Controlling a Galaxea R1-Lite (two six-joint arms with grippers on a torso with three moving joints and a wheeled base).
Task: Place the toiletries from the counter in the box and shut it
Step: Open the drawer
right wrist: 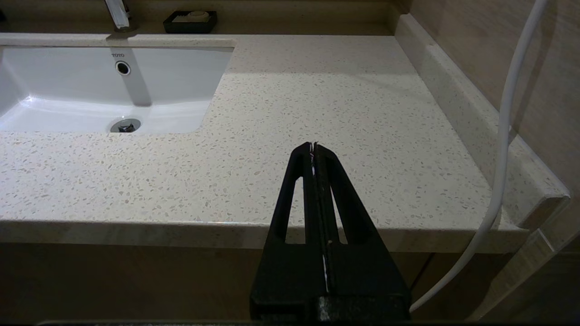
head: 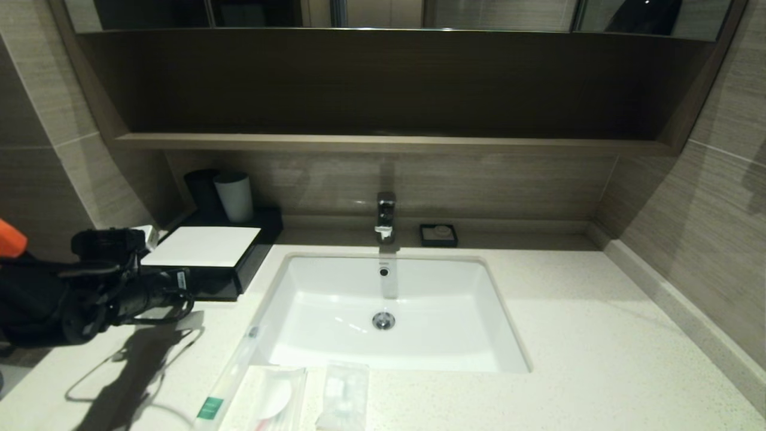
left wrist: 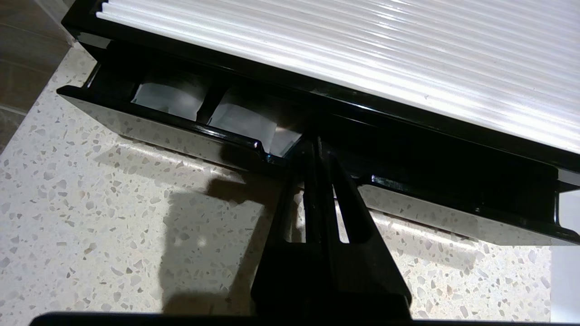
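The black box with a white top panel stands at the counter's back left. In the left wrist view its drawer is pulled out a little under the ribbed white top. My left gripper is shut, its tips at the notch in the middle of the drawer front. The long thin packet with a green label and two flat clear packets lie at the front edge before the sink. My right gripper is shut and empty, over the counter's front right edge.
The white sink basin with a tap is set mid-counter. A grey cup and a dark cup stand behind the box. A small black square dish sits by the back wall. A white cable hangs at the right.
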